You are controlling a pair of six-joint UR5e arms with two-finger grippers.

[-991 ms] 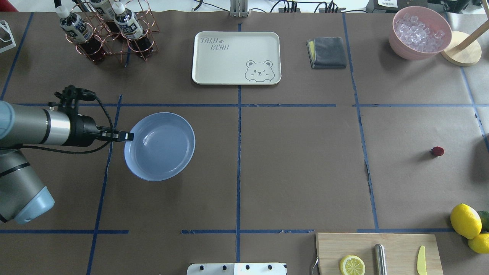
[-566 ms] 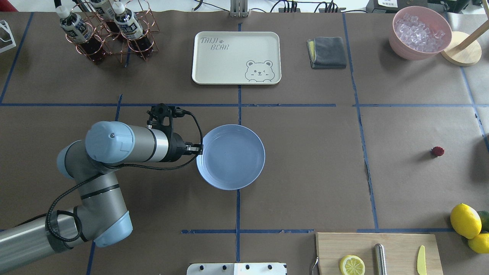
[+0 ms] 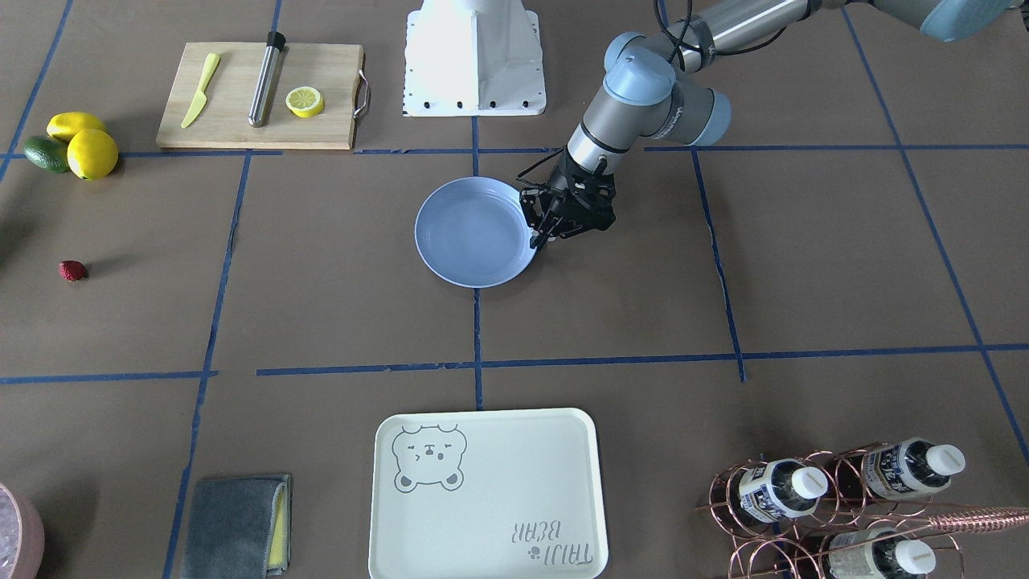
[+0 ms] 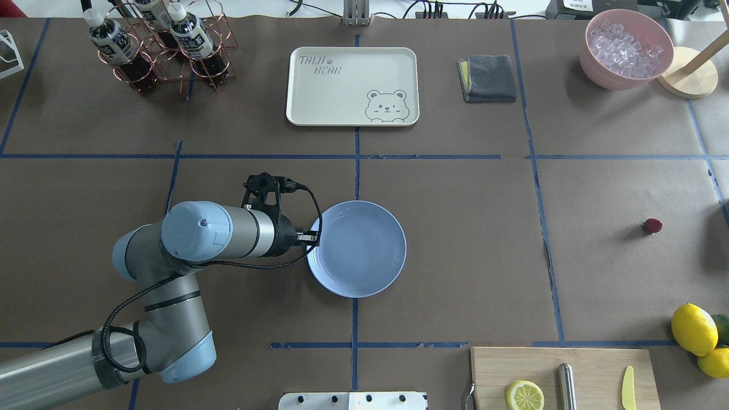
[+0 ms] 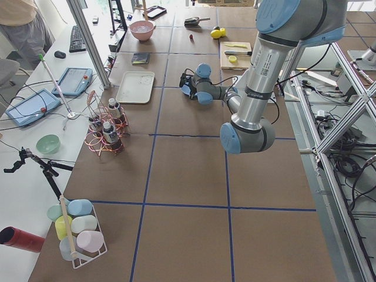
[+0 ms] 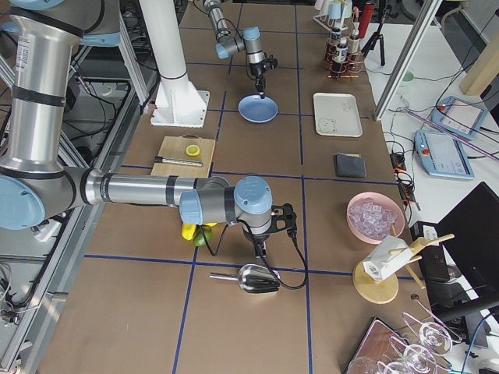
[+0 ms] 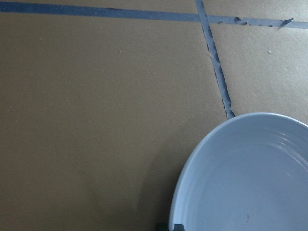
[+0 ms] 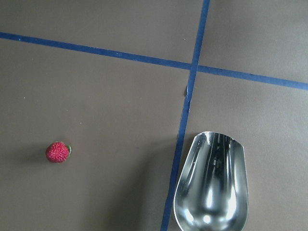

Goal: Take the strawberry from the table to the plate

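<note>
The light-blue plate [image 4: 364, 250] is at the middle of the table [image 4: 455, 256], across the centre tape line. My left gripper [image 4: 315, 236] is shut on the plate's left rim; in the front-facing view it grips the plate [image 3: 470, 233] from the right. The left wrist view shows the plate [image 7: 250, 178] at lower right. The strawberry [image 4: 652, 225] lies alone far to the right, also seen as the strawberry [image 3: 72, 271] and the strawberry [image 8: 58, 152]. My right gripper [image 6: 261, 251] shows only in the exterior right view, hanging over a metal scoop [image 8: 211, 187]; I cannot tell its state.
A cream bear tray [image 4: 352, 85], grey cloth [image 4: 487, 78], pink bowl of ice [image 4: 625, 48] and bottle rack [image 4: 159, 45] line the far side. A cutting board [image 4: 592, 364] with a lemon half and lemons [image 4: 693, 329] sit near right.
My left arm has carried the plate rightward from the table's left part to the centre line, slowing over the last half second. The strawberry has not moved.
</note>
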